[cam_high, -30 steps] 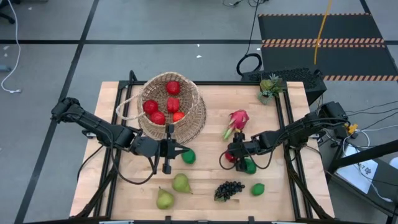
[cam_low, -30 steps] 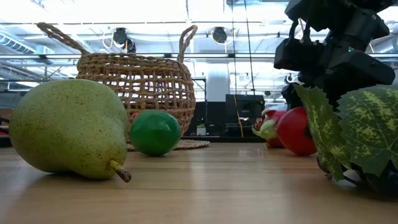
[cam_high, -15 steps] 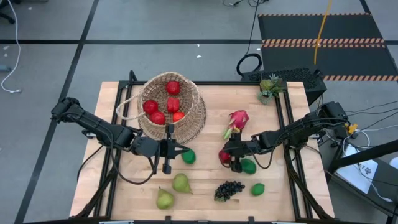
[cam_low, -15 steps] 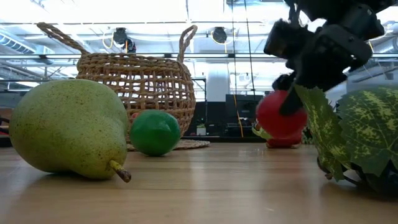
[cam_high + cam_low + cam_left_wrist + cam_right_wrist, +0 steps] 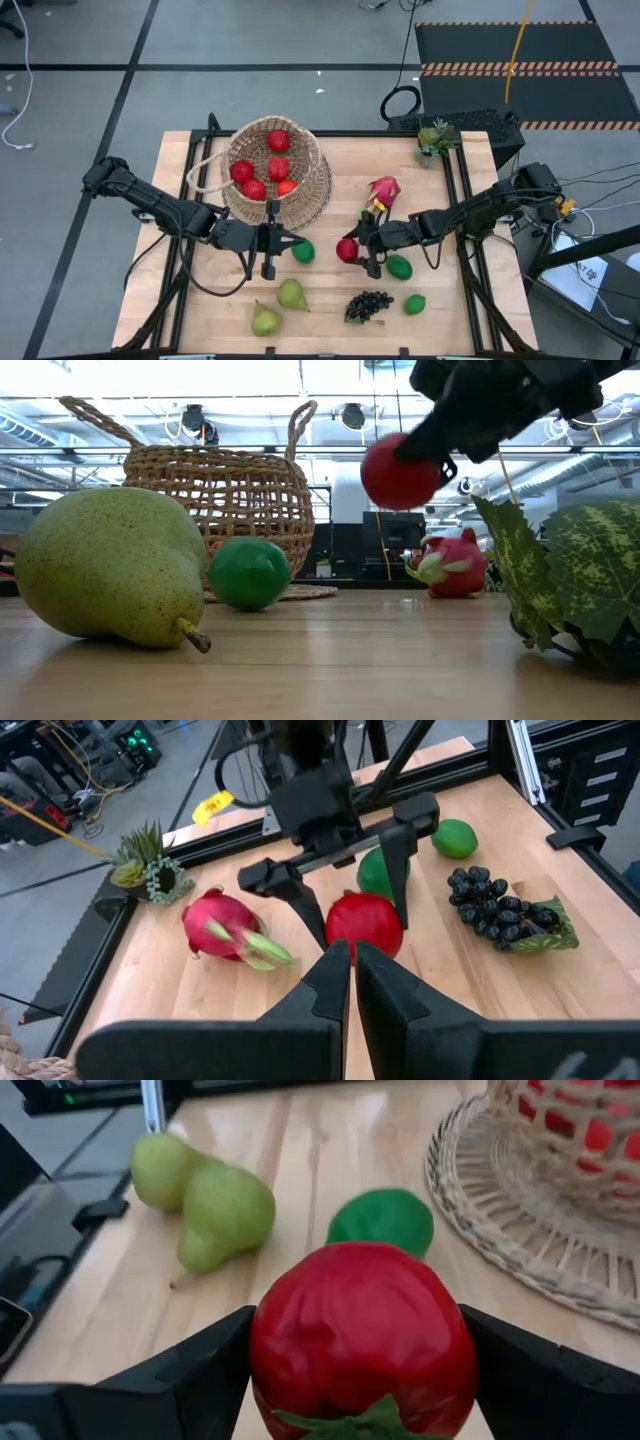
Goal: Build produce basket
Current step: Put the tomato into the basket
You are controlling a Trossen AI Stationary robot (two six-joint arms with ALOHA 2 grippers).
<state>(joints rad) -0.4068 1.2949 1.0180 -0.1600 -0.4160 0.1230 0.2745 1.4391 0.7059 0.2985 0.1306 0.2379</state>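
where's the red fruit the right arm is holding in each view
High: red fruit mid-table, in the right pincer.
Low: upper middle, lifted off the table.
Left wrist: centre.
Right wrist: foreground.
Shared landmark: the green lime by the basket.

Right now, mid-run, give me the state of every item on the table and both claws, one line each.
basket: upright, five red fruits inside.
red tomato: lifted off the table, held.
right claw: closed on the red tomato.
left claw: shut, empty, beside the basket.
dragon fruit: lying on the table.
grape bunch: lying on the table.
three limes: loose on the table.
two pears: loose on the table.
potted plant: upright at the far corner.
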